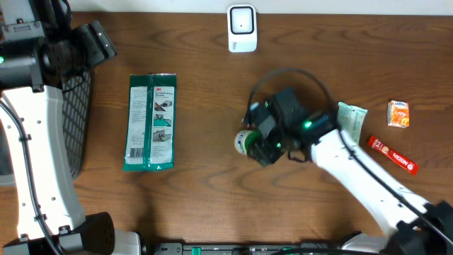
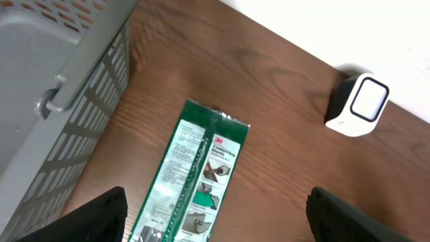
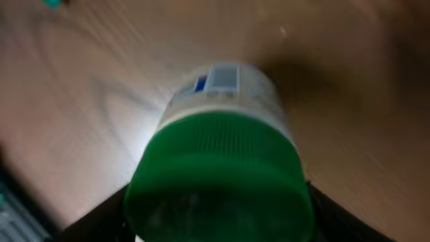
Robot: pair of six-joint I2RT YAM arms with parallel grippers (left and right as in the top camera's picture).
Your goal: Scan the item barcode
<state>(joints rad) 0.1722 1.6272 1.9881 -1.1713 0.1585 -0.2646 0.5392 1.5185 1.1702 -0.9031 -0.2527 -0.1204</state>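
Green-capped white plastic bottle (image 3: 218, 168) clamped by R gripper (image 3: 218, 218), well short of white box scanner (image 1: 241, 28), prob. to present barcode; L gripper (image 2: 225, 218) spread, empty.

jar (image 1: 242, 142) at right tool (image 1: 253, 145), scanner (image 1: 241, 28) beyond

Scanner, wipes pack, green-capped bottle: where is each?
scanner (image 1: 241, 28), overhead view, on its white front face.
wipes pack (image 1: 150, 122), overhead view, middle of the printed label.
green-capped bottle (image 3: 218, 178), right wrist view, on the green cap.

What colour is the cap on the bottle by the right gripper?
Green cap, clearest in the right wrist view.
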